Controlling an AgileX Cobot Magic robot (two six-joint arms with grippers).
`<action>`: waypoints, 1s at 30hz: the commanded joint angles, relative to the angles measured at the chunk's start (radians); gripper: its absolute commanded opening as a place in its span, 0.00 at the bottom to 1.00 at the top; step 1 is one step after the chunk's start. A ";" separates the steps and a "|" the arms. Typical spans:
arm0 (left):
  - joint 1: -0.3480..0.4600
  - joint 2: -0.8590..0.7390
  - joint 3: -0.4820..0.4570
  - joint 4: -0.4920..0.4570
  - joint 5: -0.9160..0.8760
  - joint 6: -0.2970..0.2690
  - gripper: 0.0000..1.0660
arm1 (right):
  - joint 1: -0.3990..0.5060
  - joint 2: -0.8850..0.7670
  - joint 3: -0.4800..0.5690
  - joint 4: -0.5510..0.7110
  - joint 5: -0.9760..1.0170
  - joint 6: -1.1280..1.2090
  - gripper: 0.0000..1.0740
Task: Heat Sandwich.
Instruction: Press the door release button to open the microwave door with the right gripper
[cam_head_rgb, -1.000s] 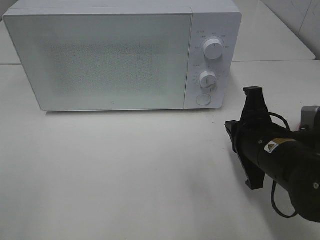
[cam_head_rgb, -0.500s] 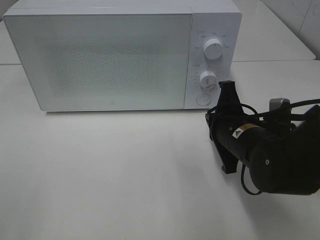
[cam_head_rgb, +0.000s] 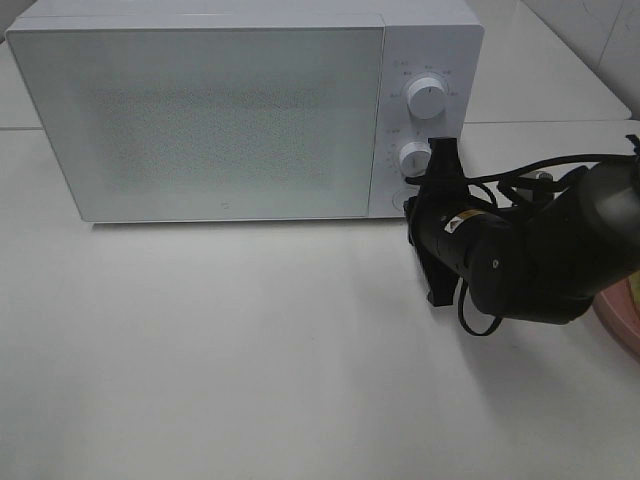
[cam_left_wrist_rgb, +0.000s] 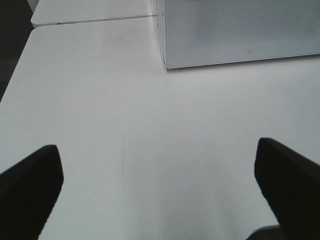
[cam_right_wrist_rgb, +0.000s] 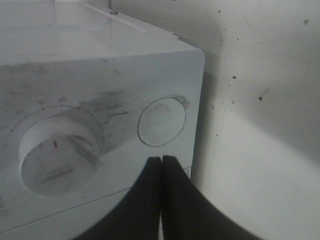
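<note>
I am seeing only a sliver of the pink plate (cam_head_rgb: 620, 325), cut off by the frame edge and half hidden behind the right arm's glossy black body, so I am not making out the sandwich at all. The right gripper (cam_right_wrist_rgb: 161, 160) is pressing its dark tapered fingers together with nothing between them, pointing just under the flat round button (cam_right_wrist_rgb: 161, 121) on the microwave's (cam_head_rgb: 200, 120) smooth white panel, though I cannot tell whether they touch. The left gripper (cam_left_wrist_rgb: 160, 192) is hanging spread wide and empty over the matte white table (cam_left_wrist_rgb: 150, 125), its fingers cropped.

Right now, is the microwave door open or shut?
Shut. The microwave door lies flush with the control panel, with no gap along its edge, and the cavity is not exposed.
</note>
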 joint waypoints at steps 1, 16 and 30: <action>0.004 -0.027 0.003 0.000 -0.013 -0.006 0.95 | -0.018 0.019 -0.030 -0.023 0.019 0.002 0.02; 0.004 -0.027 0.003 0.000 -0.013 -0.006 0.95 | -0.065 0.085 -0.129 -0.038 0.040 0.000 0.00; 0.004 -0.027 0.003 0.000 -0.013 -0.006 0.95 | -0.077 0.097 -0.162 -0.032 0.060 0.002 0.00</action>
